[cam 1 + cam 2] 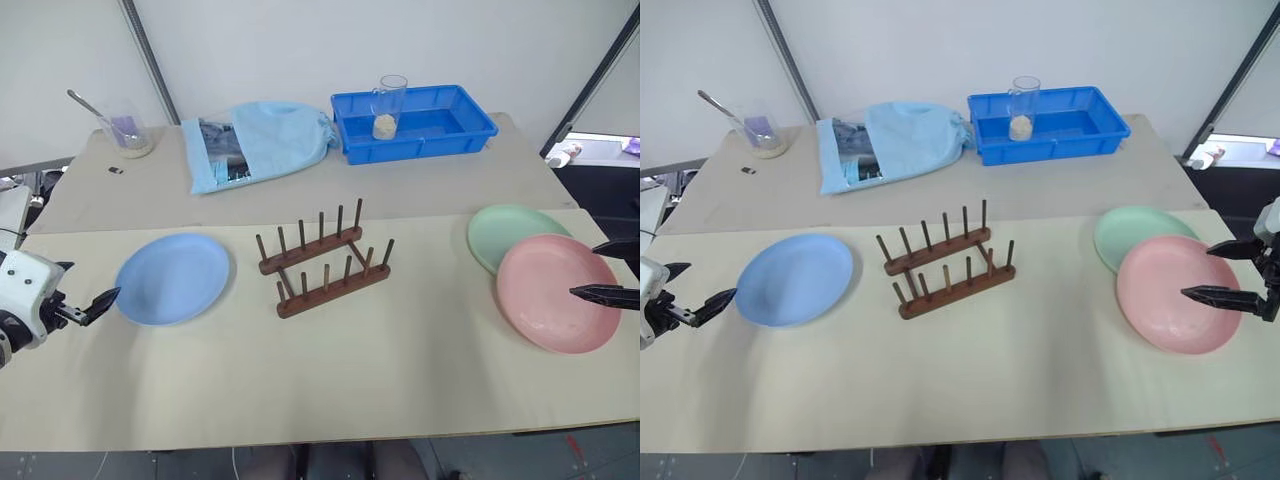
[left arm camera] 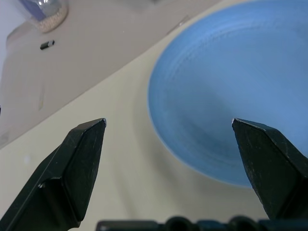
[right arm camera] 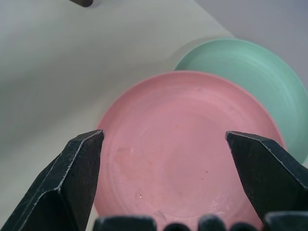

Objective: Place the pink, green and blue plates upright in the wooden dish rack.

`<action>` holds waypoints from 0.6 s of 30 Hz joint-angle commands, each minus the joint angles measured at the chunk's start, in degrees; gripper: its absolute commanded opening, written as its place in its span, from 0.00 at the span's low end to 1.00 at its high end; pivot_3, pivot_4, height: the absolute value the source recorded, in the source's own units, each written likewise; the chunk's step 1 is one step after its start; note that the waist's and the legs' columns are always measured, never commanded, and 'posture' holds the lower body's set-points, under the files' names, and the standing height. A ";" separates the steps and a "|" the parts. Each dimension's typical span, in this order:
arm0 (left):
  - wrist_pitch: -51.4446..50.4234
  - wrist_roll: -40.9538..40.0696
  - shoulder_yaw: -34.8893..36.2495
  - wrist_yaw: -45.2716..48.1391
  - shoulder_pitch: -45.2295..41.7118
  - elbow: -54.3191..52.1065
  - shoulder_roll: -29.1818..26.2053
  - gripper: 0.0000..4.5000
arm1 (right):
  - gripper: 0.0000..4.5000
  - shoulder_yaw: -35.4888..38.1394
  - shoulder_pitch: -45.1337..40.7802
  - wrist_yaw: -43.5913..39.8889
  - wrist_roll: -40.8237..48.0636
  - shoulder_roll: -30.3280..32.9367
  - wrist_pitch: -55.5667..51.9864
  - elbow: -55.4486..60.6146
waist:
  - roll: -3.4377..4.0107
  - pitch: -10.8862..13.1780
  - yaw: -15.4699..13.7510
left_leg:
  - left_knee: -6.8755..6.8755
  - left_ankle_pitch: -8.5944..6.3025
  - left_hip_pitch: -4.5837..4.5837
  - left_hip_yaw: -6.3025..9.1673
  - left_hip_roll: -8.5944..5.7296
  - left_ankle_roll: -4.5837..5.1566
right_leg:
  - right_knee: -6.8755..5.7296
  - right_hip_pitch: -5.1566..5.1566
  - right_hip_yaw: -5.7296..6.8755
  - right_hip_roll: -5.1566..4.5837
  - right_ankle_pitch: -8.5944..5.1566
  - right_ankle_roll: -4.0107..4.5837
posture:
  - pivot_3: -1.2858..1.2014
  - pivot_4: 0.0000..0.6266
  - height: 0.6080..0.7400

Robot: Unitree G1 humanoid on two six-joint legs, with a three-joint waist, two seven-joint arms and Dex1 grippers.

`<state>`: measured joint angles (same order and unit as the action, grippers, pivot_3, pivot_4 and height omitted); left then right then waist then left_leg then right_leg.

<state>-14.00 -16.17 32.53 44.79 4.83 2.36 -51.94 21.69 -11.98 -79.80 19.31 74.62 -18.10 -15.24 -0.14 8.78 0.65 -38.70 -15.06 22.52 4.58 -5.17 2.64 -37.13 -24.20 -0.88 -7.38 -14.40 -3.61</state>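
Fingers of the right gripper point(image 1: 1230, 272) were spread wide with nothing between them, poised over the right side of the pink plate point(image 1: 1174, 292); whether a tip touched the plate could not be told. In the right wrist view the pink plate was framed squarely between the two black fingers point(image 3: 72, 173). The left gripper point(image 2: 168, 126) was likewise held wide open and empty, just beside the outer rim of the blue plate point(image 1: 172, 277), apart from it.

All three plates were seen lying flat on the cream table point(image 1: 400, 380). The pink plate was set at the robot's right, overlapping the near edge of the green plate point(image 1: 507, 233) behind it. The blue plate was set alone at the left. Between them, near the middle of the table, the wooden dish rack point(image 1: 323, 261) stood with every slot between its pegs unfilled.

Nothing of the task had been completed, by this showing: no plate had been lifted, tilted or racked. All three placements were judged to remain, and a grasp on the pink or the blue plate was judged the step in hand.

Further back, a blue plastic tray point(image 1: 460, 135) holding a glass jar point(image 1: 388, 105), a light blue cloth bag point(image 1: 262, 142) and a small clear cup with a spoon point(image 1: 128, 135) were left untouched.
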 commanded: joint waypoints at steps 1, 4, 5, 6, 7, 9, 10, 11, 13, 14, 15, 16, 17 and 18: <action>0.73 -1.99 2.36 0.81 -0.37 -0.67 0.01 1.00 | 0.99 1.21 -0.61 -0.09 0.50 -0.01 1.04 -1.48 | 0.00 0.00 0.00 | 0.00 0.00 0.00 0.00 0.00 0.00 | 0.00 0.00 0.00 0.00 0.00 0.00 | 0.52 0.24 1.00; 1.37 -2.07 2.17 1.63 0.10 -1.02 -0.21 1.00 | 0.99 1.25 -0.68 -0.36 0.26 -0.02 2.00 -3.45 | 0.00 0.00 -0.07 | -0.01 -0.01 0.00 -0.02 0.00 0.01 | 0.00 0.01 -0.01 -0.01 0.00 -0.01 | 0.52 0.24 1.00; 1.41 -2.10 2.12 1.65 0.10 -1.07 -0.21 1.00 | 0.99 1.27 -0.58 -0.55 0.14 -0.04 2.65 -4.10 | 0.00 0.00 -0.07 | -0.01 -0.01 0.00 -0.02 0.00 0.01 | 0.00 0.01 -0.01 -0.01 0.00 -0.01 | 0.52 0.24 1.00; 1.51 -2.12 2.02 1.75 0.06 -1.10 -0.24 1.00 | 0.99 1.29 -0.53 -0.66 -0.02 -0.09 3.43 -4.77 | 0.00 0.00 -0.07 | -0.01 -0.01 0.00 -0.02 0.00 0.01 | 0.00 0.01 -0.02 -0.01 0.01 -0.01 | 0.52 0.24 1.00; 1.56 -2.16 1.92 1.82 0.03 -1.12 -0.29 1.00 | 0.99 1.30 -0.53 -0.74 -0.18 -0.16 4.30 -5.43 | 0.00 0.00 -0.05 | -0.01 0.00 0.00 -0.02 0.00 0.01 | 0.00 0.01 -0.02 -0.01 0.01 -0.01 | 0.52 0.24 1.00; 1.62 -2.16 1.64 1.91 -0.01 -1.19 -0.43 1.00 | 0.99 1.26 -0.55 -0.86 -0.52 -0.27 6.29 -6.72 | 0.00 0.00 0.01 | -0.01 -0.01 -0.01 -0.03 0.00 0.01 | 0.00 0.00 -0.03 -0.01 0.01 -0.01 | 0.52 0.24 1.00; 1.70 -2.05 1.44 2.01 -0.01 -1.24 -0.54 1.00 | 0.99 1.21 -0.51 -1.04 -0.58 -0.26 7.09 -7.25 | 0.00 0.00 0.03 | 0.00 -0.01 -0.01 -0.03 0.00 0.01 | 0.00 0.00 -0.03 0.00 0.01 -0.01 | 0.52 0.24 1.00; 1.61 -2.14 1.14 2.38 -0.14 -1.33 -0.71 1.00 | 0.99 1.09 -0.46 -1.66 -0.42 -0.18 7.54 -7.67 | 0.00 0.00 0.04 | 0.00 -0.01 -0.01 -0.03 0.00 0.01 | 0.00 0.00 -0.03 0.00 0.00 -0.01 | 0.52 0.24 1.00; 1.19 -2.67 0.58 3.24 -0.48 -1.94 -0.90 1.00 | 0.99 1.09 -0.38 -2.19 -0.41 -0.13 8.49 -8.23 | 0.00 0.00 0.05 | 0.00 0.00 -0.02 -0.04 0.00 0.01 | 0.00 0.01 -0.03 0.00 0.00 -0.01 | 0.52 0.24 1.00; 0.97 -2.88 0.23 3.62 -0.68 -2.40 -0.94 1.00 | 0.99 1.12 -0.37 -2.34 -0.40 -0.16 8.83 -8.40 | 0.00 0.00 0.04 | 0.00 -0.01 -0.02 -0.04 0.00 0.01 | 0.00 0.01 -0.03 0.00 0.01 -0.01 | 0.52 0.24 1.00; 0.53 -3.15 -0.40 3.98 -1.07 -3.12 -0.90 1.00 | 0.99 1.27 -0.23 -2.45 -0.29 -0.27 9.10 -8.30 | 0.00 0.00 0.00 | 0.00 -0.01 -0.02 -0.05 0.00 0.01 | 0.00 0.01 -0.03 0.00 0.01 -0.01 | 0.52 0.24 1.00; 0.08 -3.38 -1.16 4.42 -1.47 -3.89 -0.87 1.00 | 0.99 1.43 -0.02 -2.62 -0.11 -0.38 9.30 -8.08 | 0.00 0.00 -0.03 | -0.01 -0.01 -0.02 -0.05 0.00 0.01 | 0.00 0.01 -0.03 0.00 0.01 -0.01 | 0.52 0.24 1.00; -0.48 -3.80 -2.40 5.23 -2.06 -4.96 -0.91 1.00 | 0.99 1.78 0.48 -2.97 0.27 -0.51 9.32 -7.15 | 0.00 0.00 -0.09 | -0.01 0.00 -0.02 -0.05 0.00 0.01 | 0.00 0.02 -0.03 0.00 0.01 -0.01 | 0.52 0.24 1.00; -1.01 -4.17 -3.64 5.96 -2.67 -6.00 -0.91 1.00 | 0.99 2.18 1.01 -3.25 0.68 -0.64 9.08 -5.96 | 0.00 0.00 -0.25 | -0.01 -0.01 -0.03 -0.05 0.00 0.01 | 0.00 0.03 -0.03 -0.01 0.01 -0.01 | 0.52 0.24 1.00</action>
<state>-14.52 -18.68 29.90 49.53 3.24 -0.60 -51.81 21.91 -11.26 -82.33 18.90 73.80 -10.08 -23.30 -0.14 8.78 0.39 -38.73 -15.06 22.50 4.53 -5.17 2.65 -37.13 -24.16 -0.91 -7.39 -14.39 -3.63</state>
